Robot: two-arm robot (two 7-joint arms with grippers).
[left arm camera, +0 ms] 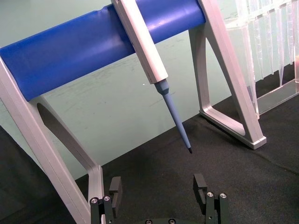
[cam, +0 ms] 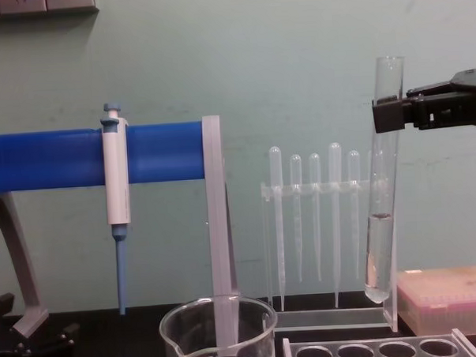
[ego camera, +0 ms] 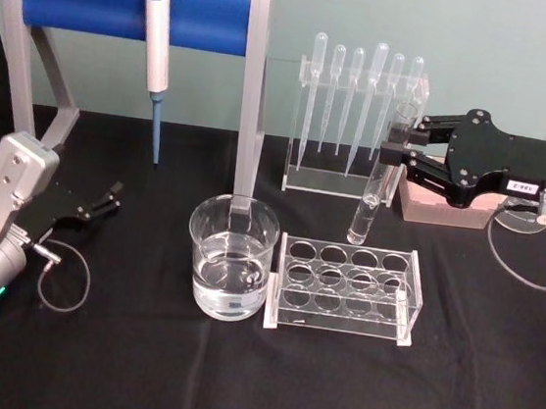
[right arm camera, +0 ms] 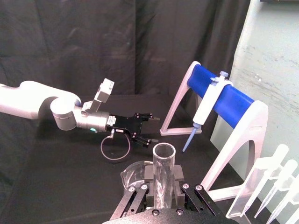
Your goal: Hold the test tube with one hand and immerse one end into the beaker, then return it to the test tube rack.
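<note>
- Beaker [ego camera: 197, 245] sits front centre on the black table [ego camera: 232, 387] with water in it. It's just left of the rack [ego camera: 351, 245]; I can't tell if they touch.
- Every rack hole I can see is empty.
- Tube [ego camera: 371, 191] is in the air just behind the rack's back edge, towards its right side. In the chest view its round end [cam: 377, 287] hangs above rack level.
- It's well apart from the beaker, off to its right.
- I read the tube as near upright with a slight tilt, and there's clear liquid in its lower part.
- Right gripper [ego camera: 395, 144] reaches in from the right with its fingers clamped on the tube's upper part, a bit below the rim.
- Left gripper [ego camera: 106, 200] sits low at far left near the foot of the blue-bar stand [ego camera: 128, 5]. Its fingers [left arm camera: 115, 186] are spread wide with nothing between them.
- Pipettor [ego camera: 155, 43] hangs on the blue bar.
- Pipettes [ego camera: 358, 106] stand in their holder behind the tube, and a pink box [ego camera: 421, 204] sits under the right gripper.
</note>
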